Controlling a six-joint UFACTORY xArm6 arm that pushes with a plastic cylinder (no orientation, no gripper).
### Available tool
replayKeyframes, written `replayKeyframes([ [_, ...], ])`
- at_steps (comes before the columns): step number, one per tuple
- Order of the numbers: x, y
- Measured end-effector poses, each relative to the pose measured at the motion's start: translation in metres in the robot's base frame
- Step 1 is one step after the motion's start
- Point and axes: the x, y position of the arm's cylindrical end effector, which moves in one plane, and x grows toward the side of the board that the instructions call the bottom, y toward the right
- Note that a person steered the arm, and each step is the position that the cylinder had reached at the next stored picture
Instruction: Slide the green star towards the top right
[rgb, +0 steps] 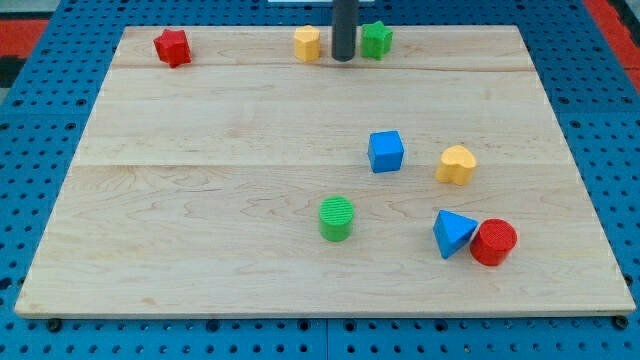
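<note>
The green star (376, 39) lies near the top edge of the wooden board (200, 180), a little right of centre. My tip (343, 58) stands just to the star's left, close to it or touching it; I cannot tell which. A yellow hexagon block (307, 43) sits just left of the rod, so the tip is between the two blocks.
A red star (172, 46) lies at the top left. A blue cube (386, 151) and a yellow heart (456, 164) sit right of centre. A green cylinder (336, 218), a blue triangle (453, 233) and a red cylinder (493, 242) lie lower down.
</note>
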Motion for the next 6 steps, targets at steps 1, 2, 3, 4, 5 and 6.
replayKeyframes([
  [1,-0.020,-0.008],
  [2,-0.026,0.010],
  [3,-0.031,0.038],
  [4,-0.033,0.070],
  [5,-0.036,0.076],
  [6,-0.037,0.084],
])
